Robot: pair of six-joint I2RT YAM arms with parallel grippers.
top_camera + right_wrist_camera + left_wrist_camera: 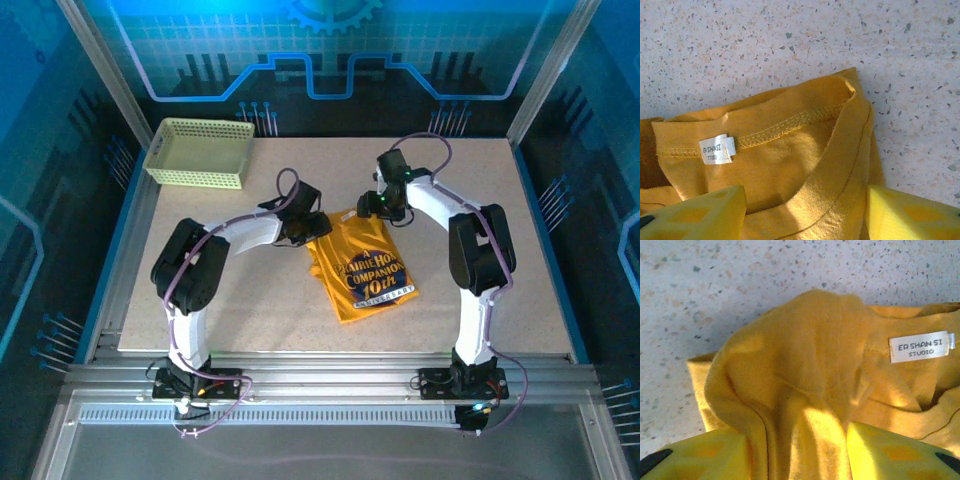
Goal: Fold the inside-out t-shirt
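The mustard-yellow inside-out t-shirt (365, 275) lies bunched at mid-table, its dark lettering facing up. My left gripper (305, 228) is at its upper left corner. In the left wrist view a raised ridge of the cloth (805, 355) fills the gap between the yellow fingers (715, 455), not yet squeezed by them, with the white neck label (919, 346) to the right. My right gripper (385, 207) sits at the shirt's top edge. In the right wrist view its fingers (700, 215) stand wide on either side of the collar band (840, 170), which lies flat on the table.
A pale yellow-green mesh basket (200, 152) stands at the table's far left corner. The speckled tabletop (500, 180) is bare to the right of the shirt and in front of it. A metal frame and blue walls enclose the table.
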